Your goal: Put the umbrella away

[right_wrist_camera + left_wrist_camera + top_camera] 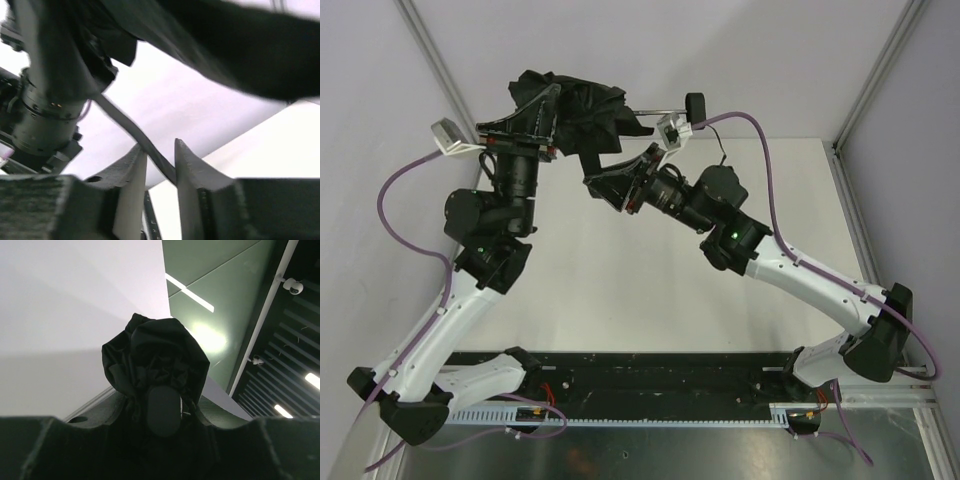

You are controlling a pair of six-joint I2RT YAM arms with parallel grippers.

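- Black, crumpled umbrella (155, 360) fabric bunches in my left tool (160, 415), which pinches it.
- My right tool (161, 162) stands slightly spread around a flat grey strap (125, 122).

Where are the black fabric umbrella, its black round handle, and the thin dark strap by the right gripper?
Black fabric umbrella (582, 108): top view, bunched canopy.
Black round handle (695, 103): top view, knob at shaft end.
Thin dark strap (135, 132): right wrist view, mid-length.

Umbrella (575, 105) in left tool (523, 127) above table's (620, 275) far side, right tool (157, 150) just beside
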